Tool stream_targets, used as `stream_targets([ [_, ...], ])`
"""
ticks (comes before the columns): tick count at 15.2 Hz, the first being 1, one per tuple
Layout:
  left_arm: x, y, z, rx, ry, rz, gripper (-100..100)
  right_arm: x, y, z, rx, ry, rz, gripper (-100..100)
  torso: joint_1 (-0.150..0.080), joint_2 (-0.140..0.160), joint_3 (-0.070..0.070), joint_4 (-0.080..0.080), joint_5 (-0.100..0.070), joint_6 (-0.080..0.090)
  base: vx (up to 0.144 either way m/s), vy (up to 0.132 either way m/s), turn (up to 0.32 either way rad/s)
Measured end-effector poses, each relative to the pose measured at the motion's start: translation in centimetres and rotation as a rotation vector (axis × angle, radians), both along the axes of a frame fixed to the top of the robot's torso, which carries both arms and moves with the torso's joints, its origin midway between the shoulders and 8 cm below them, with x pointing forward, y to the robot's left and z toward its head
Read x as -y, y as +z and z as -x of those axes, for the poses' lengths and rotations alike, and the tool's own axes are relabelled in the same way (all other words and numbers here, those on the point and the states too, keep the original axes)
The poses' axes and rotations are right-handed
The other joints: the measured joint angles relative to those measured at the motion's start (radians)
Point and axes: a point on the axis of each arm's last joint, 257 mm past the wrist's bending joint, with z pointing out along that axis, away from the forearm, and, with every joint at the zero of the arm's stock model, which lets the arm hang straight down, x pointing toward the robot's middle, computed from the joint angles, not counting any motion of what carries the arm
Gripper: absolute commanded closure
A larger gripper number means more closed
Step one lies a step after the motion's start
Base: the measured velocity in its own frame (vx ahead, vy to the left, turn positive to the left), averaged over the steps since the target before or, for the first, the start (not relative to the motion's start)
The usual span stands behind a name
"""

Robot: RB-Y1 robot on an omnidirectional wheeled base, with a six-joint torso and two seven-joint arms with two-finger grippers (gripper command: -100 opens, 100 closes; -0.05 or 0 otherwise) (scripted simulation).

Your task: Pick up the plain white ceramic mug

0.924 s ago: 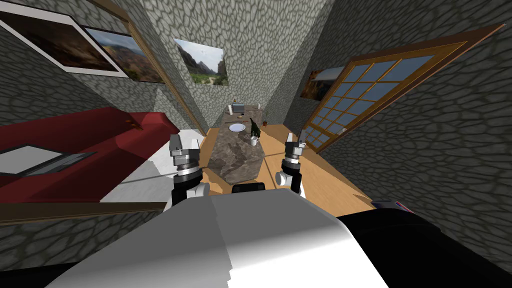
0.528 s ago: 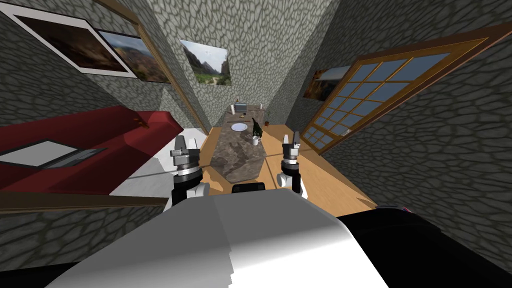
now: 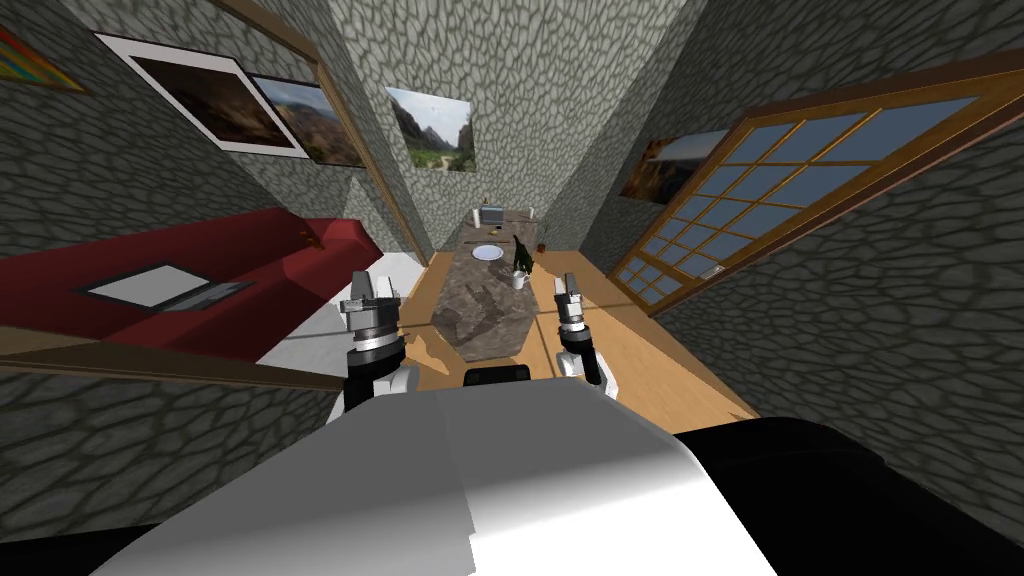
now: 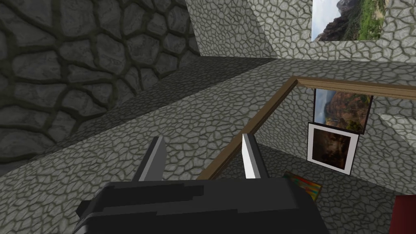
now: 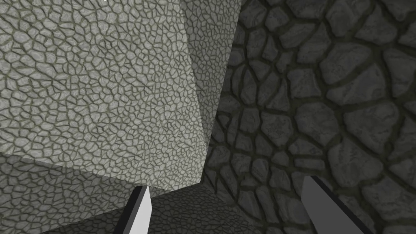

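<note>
Mug (image 3: pixel 518 281) is seen upright on the table (image 3: pixel 480 318), close to its right edge and about halfway along, just beside a dark green thing (image 3: pixel 520 257). Plate (image 3: pixel 487 253) is set further back, near the middle. Left gripper (image 3: pixel 372 286) is held off the near left corner, fingers parted and empty. Right gripper (image 3: pixel 567 286) is held off the near right corner, fingers spread wide and empty, well apart from the mug.

Uneven, directional render light; strong wide-lens splay at edges.
</note>
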Motion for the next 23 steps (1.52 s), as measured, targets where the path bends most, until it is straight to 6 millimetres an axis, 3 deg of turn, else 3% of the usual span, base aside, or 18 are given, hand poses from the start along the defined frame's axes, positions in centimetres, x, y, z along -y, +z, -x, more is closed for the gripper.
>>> stream_targets([
  [10, 0.0, 0.0, 0.0, 0.0, 0.0, 0.0, 0, -1.9, -7.4, -0.5, -0.13, 0.119, 0.21, -100, 0.0, 0.0, 0.0, 0.0, 0.0, 0.0, -0.044, 0.022, 0.148],
  [13, 0.0, 0.0, 0.0, 0.0, 0.0, 0.0, 0, -2.1, -10.6, 0.0, -0.18, 0.162, 0.286, -100, 0.0, 0.001, 0.001, 0.0, 0.0, 0.0, -0.059, 0.03, 0.251],
  [19, 0.0, 0.0, 0.0, 0.0, 0.0, 0.0, 0, -1.4, -16.1, 0.4, -0.28, 0.229, 0.432, -100, 0.0, 0.0, 0.0, 0.0, 0.0, 0.0, -0.043, 0.031, 0.16],
  [23, 0.0, 0.0, 0.0, 0.0, 0.0, 0.0, 0, 0.3, -20.0, 1.5, -0.35, 0.271, 0.532, -100, 0.0, 0.001, 0.0, 0.0, 0.0, 0.0, -0.042, 0.031, 0.167],
])
